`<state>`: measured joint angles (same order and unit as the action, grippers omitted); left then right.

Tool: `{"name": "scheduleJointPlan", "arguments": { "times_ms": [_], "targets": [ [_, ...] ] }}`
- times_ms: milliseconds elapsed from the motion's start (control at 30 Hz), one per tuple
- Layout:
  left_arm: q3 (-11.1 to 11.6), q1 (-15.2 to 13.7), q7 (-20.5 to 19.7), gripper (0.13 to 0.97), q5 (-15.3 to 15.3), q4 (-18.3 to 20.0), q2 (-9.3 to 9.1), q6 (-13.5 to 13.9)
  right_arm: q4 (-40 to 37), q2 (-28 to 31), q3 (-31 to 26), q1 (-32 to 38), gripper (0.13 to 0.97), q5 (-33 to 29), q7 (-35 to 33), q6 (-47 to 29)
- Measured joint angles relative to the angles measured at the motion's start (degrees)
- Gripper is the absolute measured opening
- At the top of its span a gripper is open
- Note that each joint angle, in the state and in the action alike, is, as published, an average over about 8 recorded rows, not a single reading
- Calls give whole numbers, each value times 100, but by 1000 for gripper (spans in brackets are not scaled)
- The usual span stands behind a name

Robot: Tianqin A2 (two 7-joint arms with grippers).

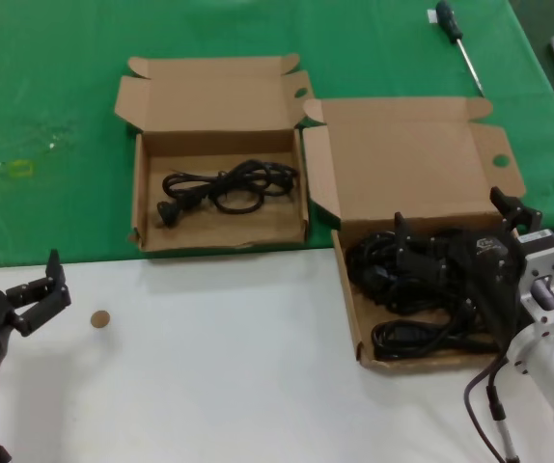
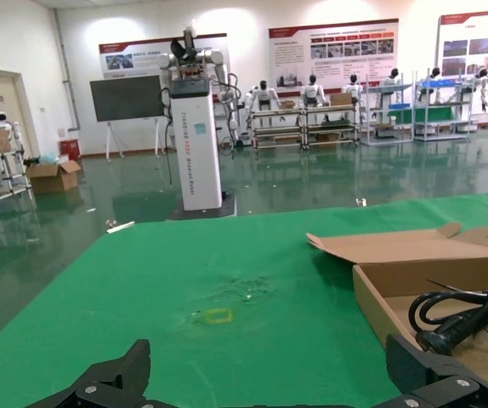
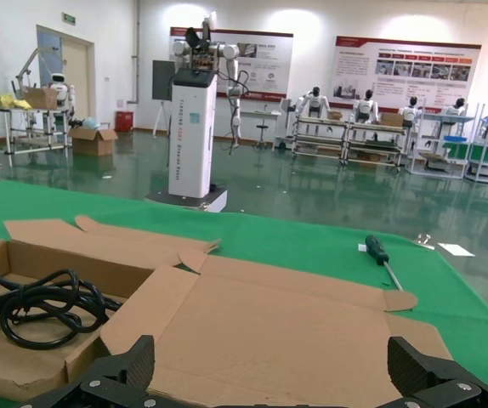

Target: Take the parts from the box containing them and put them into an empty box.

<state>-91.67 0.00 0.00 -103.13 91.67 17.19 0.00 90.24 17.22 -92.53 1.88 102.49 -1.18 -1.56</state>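
On green cloth (image 1: 55, 116) in a showroom, left gripper (image 1: 41, 289) spread, right gripper (image 1: 460, 227) spread over cords (image 1: 402, 275).

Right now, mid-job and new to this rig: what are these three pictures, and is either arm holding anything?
The top picture looks down from the robot's head; the other two come from cameras on each wrist.

The left gripper is open, parked low over the white table, holding nothing. The right gripper is above the black power cords in the larger box; it is open too, holding nothing.

The smaller box on the green cloth already holds one cord. A screwdriver lies farther back, and a small brown disc sits near the left gripper.
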Motion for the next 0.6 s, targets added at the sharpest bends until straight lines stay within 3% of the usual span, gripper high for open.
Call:
{"name": "scheduleJointPlan", "arguments": {
  "times_ms": [600],
  "targets": [
    [0, 0, 0, 966, 0, 0, 0, 0, 0, 0, 0, 0, 966, 0, 0, 0]
  ]
}}
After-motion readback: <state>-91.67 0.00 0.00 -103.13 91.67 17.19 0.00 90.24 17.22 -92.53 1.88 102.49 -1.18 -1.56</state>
